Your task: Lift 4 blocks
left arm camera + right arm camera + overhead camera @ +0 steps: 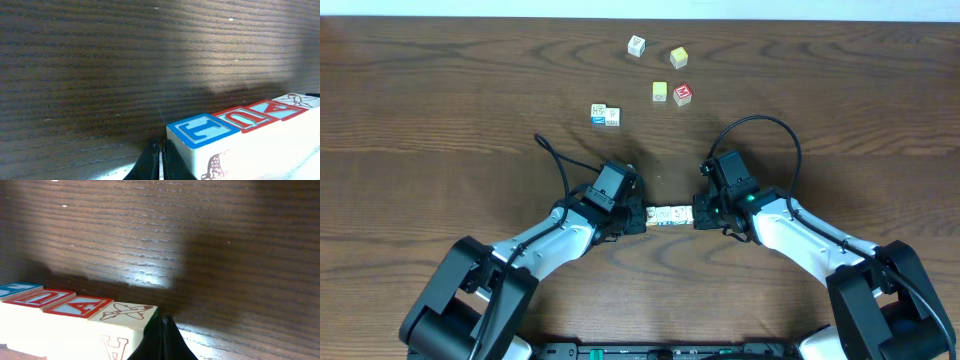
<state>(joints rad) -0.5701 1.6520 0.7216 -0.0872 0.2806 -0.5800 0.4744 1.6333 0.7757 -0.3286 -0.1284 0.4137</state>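
You are squeezing the row of four blocks (669, 215), well apart from the red block (683, 95), end to end between the left gripper (638, 218) and right gripper (700, 217), both with jaws together, so be pushing evenly and lifting level.

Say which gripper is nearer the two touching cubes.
Left. Seen overhead, the left gripper lies below the touching cubes, slightly right; the right gripper lies farther right, past the block row.

Tops of the blocks (242, 117) read blue T, red-edged U, then A, and the end block (125, 314) has another A on its side.
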